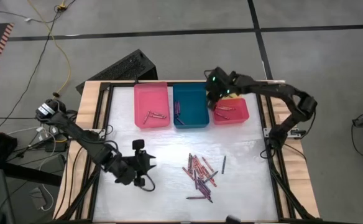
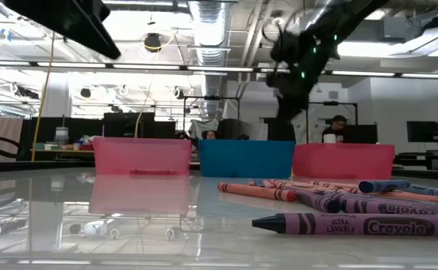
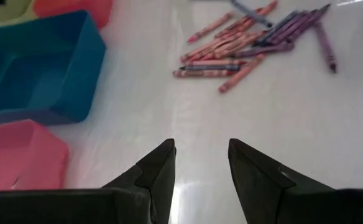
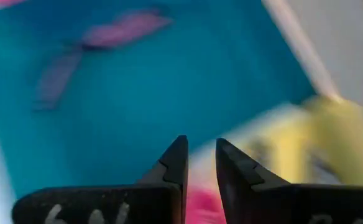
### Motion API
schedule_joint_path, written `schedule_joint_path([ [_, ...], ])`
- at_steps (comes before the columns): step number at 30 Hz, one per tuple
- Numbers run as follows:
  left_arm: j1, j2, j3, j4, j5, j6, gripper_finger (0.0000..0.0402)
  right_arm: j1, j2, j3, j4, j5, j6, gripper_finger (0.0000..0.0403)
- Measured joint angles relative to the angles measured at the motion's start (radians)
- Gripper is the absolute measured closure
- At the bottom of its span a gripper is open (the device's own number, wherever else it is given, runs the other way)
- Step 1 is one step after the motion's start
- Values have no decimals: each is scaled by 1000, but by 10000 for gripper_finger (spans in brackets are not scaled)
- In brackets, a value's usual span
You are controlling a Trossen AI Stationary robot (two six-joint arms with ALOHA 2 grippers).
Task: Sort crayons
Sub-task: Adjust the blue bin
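Crayons (image 1: 200, 174) lie heaped on the table's near middle, some already in trays. Right gripper (image 1: 215, 93), fingers narrowly parted and empty, hovers over the teal tray (image 1: 191, 118); left gripper (image 1: 145, 163) waits half open. Risk: a descent into the tight heap could scatter neighbours.

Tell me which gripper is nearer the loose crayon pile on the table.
Left. The left gripper hovers above the table just beside the pile; the right gripper is over by the trays.

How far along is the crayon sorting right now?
Partly done: a few crayons lie in the pink tray, teal tray and red tray. The right gripper, empty and slightly open, hovers over the trays; the left gripper waits open. A loose pile remains.
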Motion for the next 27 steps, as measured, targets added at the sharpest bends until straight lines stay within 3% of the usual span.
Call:
schedule_joint_path([
  [3, -45, 0, 0, 9, -46, 0, 262, 136, -31, 0, 11, -63, -6, 326],
  [6, -86, 0, 0, 20, -94, -5, 262, 292, -36, 0, 35, -57, -5, 326],
  [14, -132, -1, 0, 23, -157, -32, 262, 602, 39, 0, 68, 260, -5, 326],
  [19, -133, -1, 0, 28, -156, -46, 262, 624, 114, -1, 65, 312, 10, 326],
  [27, -133, -1, 0, 26, -157, -66, 262, 539, 209, -1, 89, 314, 12, 326],
])
